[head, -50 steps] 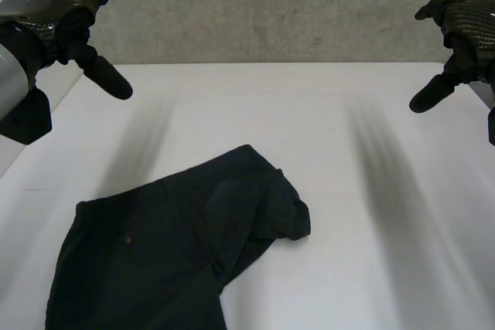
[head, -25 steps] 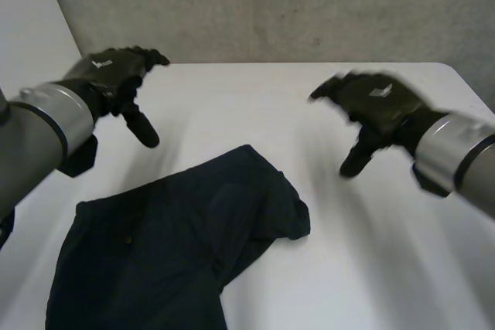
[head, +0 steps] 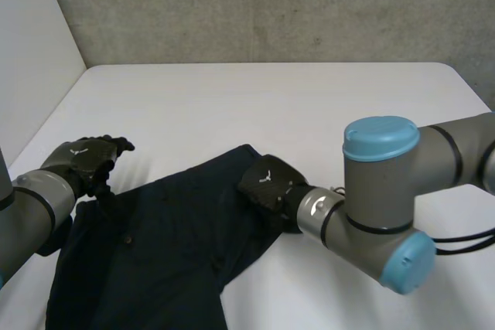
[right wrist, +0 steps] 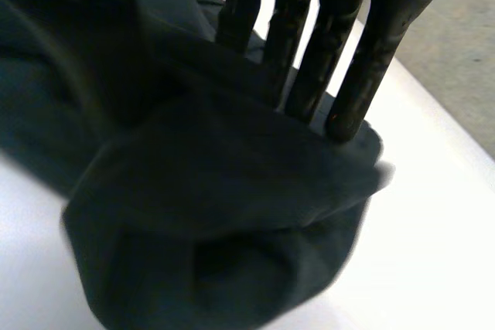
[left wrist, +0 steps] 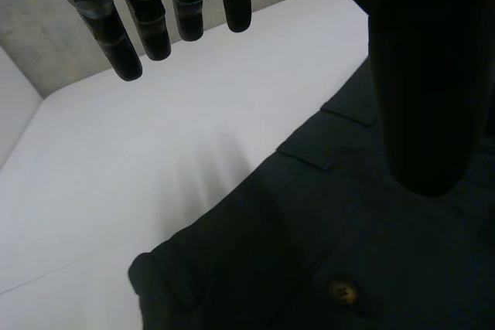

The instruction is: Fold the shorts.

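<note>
Shorts (head: 155, 260) lie rumpled on table (head: 271, 98), their far edge running from hand to hand. Left hand (head: 87, 161): fingers (left wrist: 151, 25) released and straight, just past the waistband corner, thumb over cloth. Right hand (head: 267, 185): fingers (right wrist: 305, 52) straight, resting on the bunched end, nothing pinched.

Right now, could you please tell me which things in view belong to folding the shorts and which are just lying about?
Part of the job:
- dark shorts
- left hand, open over the waistband corner
- right hand, straight fingers on the bunched leg end

Just there:
- white table
- grey wall
</note>
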Available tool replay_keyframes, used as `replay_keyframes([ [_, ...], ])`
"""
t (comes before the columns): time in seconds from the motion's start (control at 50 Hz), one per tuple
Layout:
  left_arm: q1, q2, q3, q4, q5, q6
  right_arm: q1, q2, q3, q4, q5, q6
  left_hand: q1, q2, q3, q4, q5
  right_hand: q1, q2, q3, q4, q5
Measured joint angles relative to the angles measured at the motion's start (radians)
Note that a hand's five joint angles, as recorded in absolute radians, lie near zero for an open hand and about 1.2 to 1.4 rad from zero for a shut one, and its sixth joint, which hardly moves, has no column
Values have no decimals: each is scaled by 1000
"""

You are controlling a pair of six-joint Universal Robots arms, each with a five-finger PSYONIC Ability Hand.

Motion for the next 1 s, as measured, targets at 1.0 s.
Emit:
replay_keyframes([
  [1.0,-31,-105,-147,384,491,380,-301,-410,277,-44,234,142,123,115,97,112,100,-598,-693,-680,-663,-613],
])
